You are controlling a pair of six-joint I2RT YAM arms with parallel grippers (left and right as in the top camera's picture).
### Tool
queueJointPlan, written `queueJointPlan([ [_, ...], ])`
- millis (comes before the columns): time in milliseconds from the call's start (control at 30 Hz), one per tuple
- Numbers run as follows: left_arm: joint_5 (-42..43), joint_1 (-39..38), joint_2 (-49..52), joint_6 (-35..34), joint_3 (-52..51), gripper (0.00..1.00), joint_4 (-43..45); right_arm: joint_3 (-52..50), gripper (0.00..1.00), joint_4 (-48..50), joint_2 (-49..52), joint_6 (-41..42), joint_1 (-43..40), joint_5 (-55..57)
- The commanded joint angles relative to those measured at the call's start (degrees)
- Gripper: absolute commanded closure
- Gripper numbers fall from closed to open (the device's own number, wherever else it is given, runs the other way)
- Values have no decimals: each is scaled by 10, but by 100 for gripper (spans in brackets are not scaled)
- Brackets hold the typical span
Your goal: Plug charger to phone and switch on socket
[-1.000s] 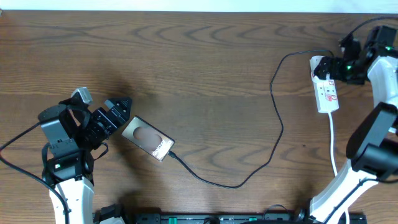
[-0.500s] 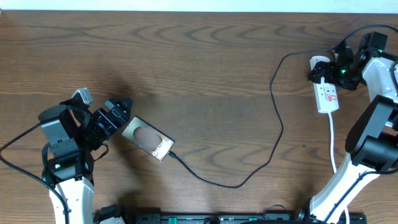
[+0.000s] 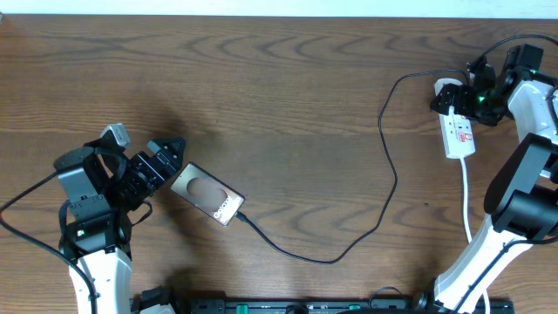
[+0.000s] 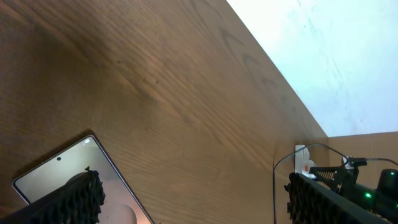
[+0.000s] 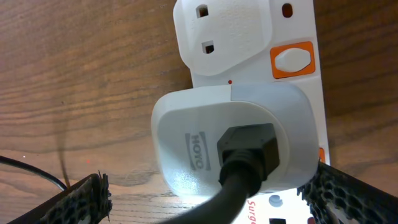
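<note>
wood desk [image 3: 288, 96]: phone [image 3: 207, 194] lies flat, charger [image 3: 396, 177] tip at phone's lower-right end. left fingers [image 4: 68, 202] open just left of phone; right fingers [image 5: 74, 202] open over socket [image 3: 459, 131], far right of phone.

The phone [image 3: 206, 194] lies on the table [image 3: 288, 105] at the left, the socket [image 3: 457, 131] far right, the charger [image 3: 396, 179] running between them.

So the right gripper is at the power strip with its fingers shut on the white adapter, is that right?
Not quite: the right gripper is at the power strip, but its fingers stand open on either side of the white adapter, as the right wrist view shows.
</note>
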Motion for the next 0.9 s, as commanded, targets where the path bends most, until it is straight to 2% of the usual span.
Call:
queueJointPlan([
  [0,3,0,0,14,9,9,-1,-1,1,2,2,19,-1,-11],
  [867,3,0,0,14,9,9,-5,-2,1,2,2,32,-1,-11],
])
